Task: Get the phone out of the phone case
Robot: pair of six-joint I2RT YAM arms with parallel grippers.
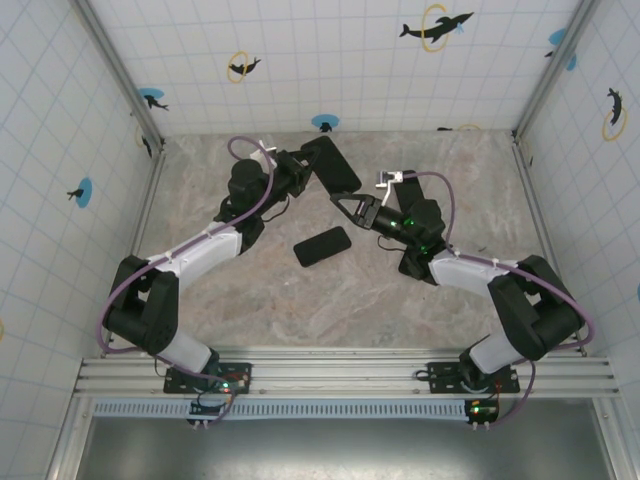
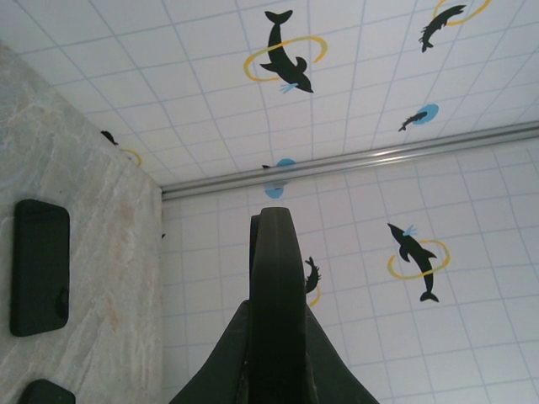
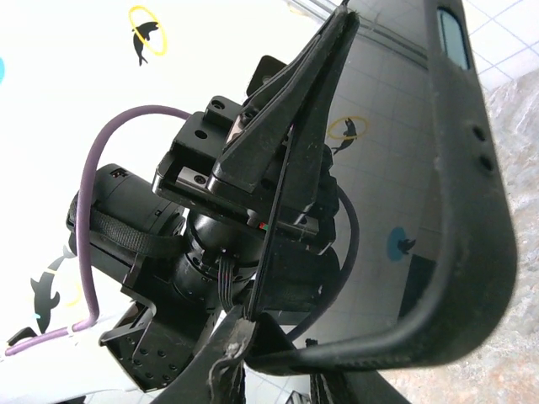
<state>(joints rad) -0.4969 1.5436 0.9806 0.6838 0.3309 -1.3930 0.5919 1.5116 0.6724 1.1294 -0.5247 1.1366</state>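
My left gripper [image 1: 305,172] holds a black phone case [image 1: 332,165] in the air over the far middle of the table, jaws shut on one edge. In the left wrist view the case [image 2: 278,269] stands edge-on between the fingers. The right wrist view shows its raised rim [image 3: 476,210] around a glossy face that mirrors the wall; I cannot tell whether the phone is inside. My right gripper [image 1: 338,203] meets the case's near corner, and its jaws [image 3: 278,370] are closing on that corner. A second black phone-shaped slab [image 1: 322,246] lies flat on the table below them.
The marble table [image 1: 250,290] is boxed in by tiled walls with dolphin stickers [image 1: 436,27] on three sides. The flat slab [image 2: 40,268] lies to the left in the left wrist view, with another small dark shape [image 2: 46,393] at the bottom edge.
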